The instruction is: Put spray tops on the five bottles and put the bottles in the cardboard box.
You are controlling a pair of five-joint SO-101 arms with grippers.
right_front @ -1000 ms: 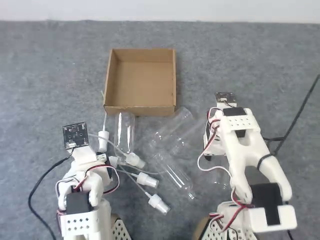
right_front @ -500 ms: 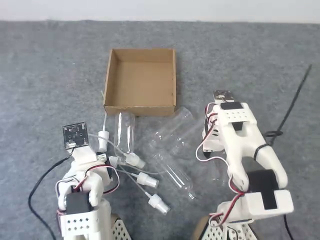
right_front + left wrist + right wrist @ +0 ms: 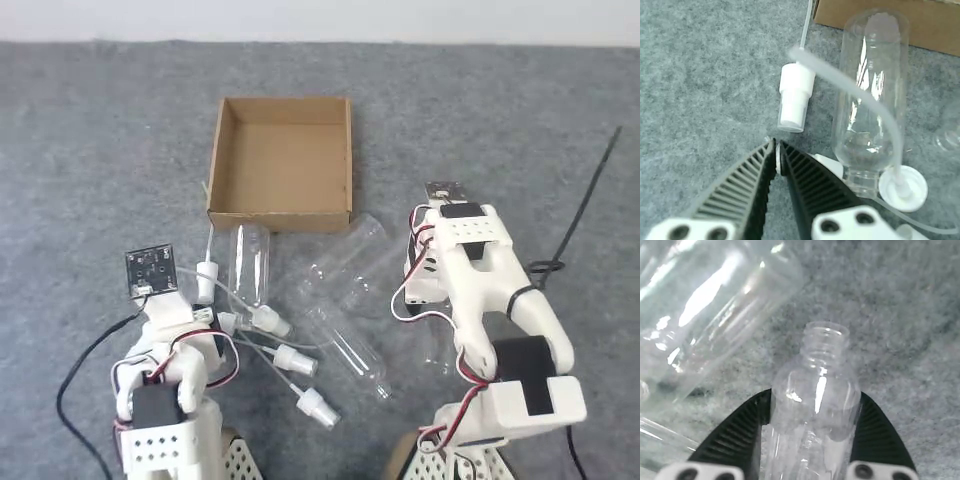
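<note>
- Right tool [image 3: 815,396] pinched a clear bottle [image 3: 826,337] just below its open neck, one jaw on each side of the body.
- Left tool [image 3: 776,152] was pressed together, tips just beside a white spray top [image 3: 794,97] lying on the grey tabletop [image 3: 700,75].
- Uncapped bottles [image 3: 345,345] & loose tops lay between the arms.
- Cardboard box [image 3: 280,218] sat just beyond them, open side up.

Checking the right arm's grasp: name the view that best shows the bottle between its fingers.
Right wrist view: the bottle sits close up, neck uncapped, between the right gripper's fingers. The high view gives a faint clear shape beside the arm. The left wrist view faces a different bottle.
</note>
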